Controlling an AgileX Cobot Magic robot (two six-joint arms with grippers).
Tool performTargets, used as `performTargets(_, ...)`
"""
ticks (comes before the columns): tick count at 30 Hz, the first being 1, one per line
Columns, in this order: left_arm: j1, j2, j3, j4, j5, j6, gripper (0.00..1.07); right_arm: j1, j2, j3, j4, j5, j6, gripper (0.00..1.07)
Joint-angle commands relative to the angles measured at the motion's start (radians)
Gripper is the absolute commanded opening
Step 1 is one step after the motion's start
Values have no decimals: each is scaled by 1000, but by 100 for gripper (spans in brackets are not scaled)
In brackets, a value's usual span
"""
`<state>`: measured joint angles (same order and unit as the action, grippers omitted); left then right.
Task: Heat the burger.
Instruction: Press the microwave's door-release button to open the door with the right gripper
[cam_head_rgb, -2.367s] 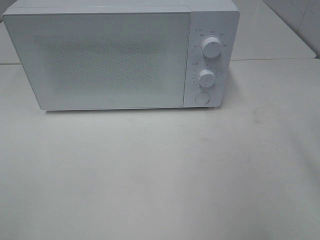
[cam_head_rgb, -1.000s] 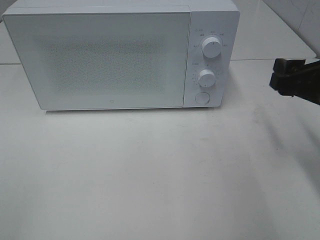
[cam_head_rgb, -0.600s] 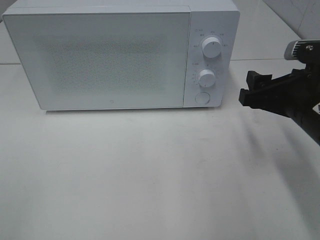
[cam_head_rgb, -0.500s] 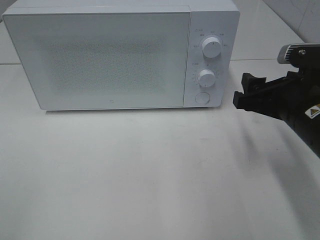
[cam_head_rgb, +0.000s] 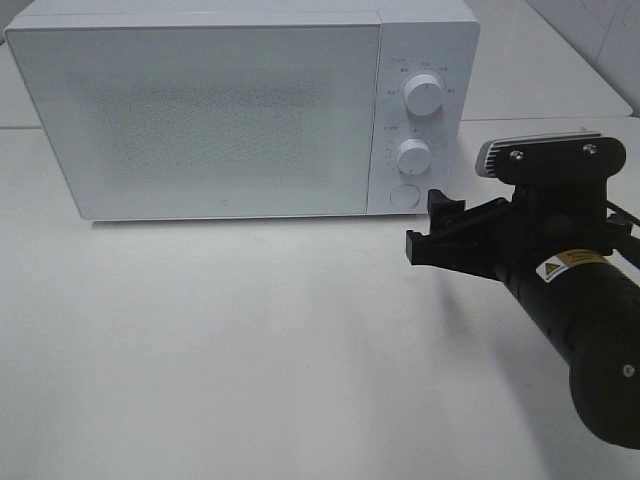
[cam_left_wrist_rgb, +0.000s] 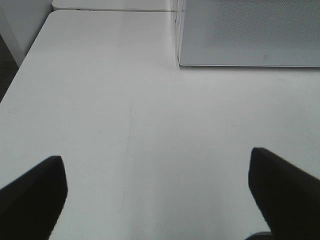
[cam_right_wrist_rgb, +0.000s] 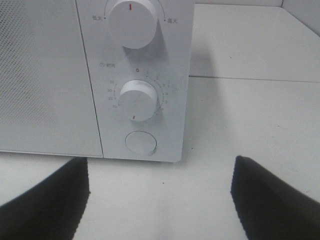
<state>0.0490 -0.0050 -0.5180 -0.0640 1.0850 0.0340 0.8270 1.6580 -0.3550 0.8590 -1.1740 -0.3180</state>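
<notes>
The burger is out of view in every frame. A white microwave (cam_head_rgb: 200, 110) stands at the back of the table with its door shut. My right gripper (cam_head_rgb: 428, 225) hovers open just right of and below the control panel, close to the round button (cam_head_rgb: 404, 196). The right wrist view looks between the open gripper (cam_right_wrist_rgb: 157, 200) straight at that button (cam_right_wrist_rgb: 140, 142), with the lower knob (cam_right_wrist_rgb: 136, 100) above it. My left gripper (cam_left_wrist_rgb: 157, 195) is open and empty over bare table, and the microwave's lower corner (cam_left_wrist_rgb: 240, 35) lies ahead of it.
Two white knobs, the upper knob (cam_head_rgb: 424, 95) and the lower knob (cam_head_rgb: 412, 155), sit on the panel. The white table (cam_head_rgb: 250, 340) stretches in front of the microwave. A second table surface (cam_head_rgb: 540, 70) lies behind to the right.
My right arm came in from the right edge and moved left and down toward the microwave's control panel. Its jaws stayed open. The microwave has not changed.
</notes>
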Motion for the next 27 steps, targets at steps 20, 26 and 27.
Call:
performTargets(20,-1,-18,2,3,-14,-3,93,27,6,-10,30,87,655,63)
performTargets(26,-1,-18,2,3,-14,-3,93,27,6,-10,22,133,1015,51)
performTargets(27,-1,-18,2,3,-14,-3,93,27,6,-10,20,140,1125,45)
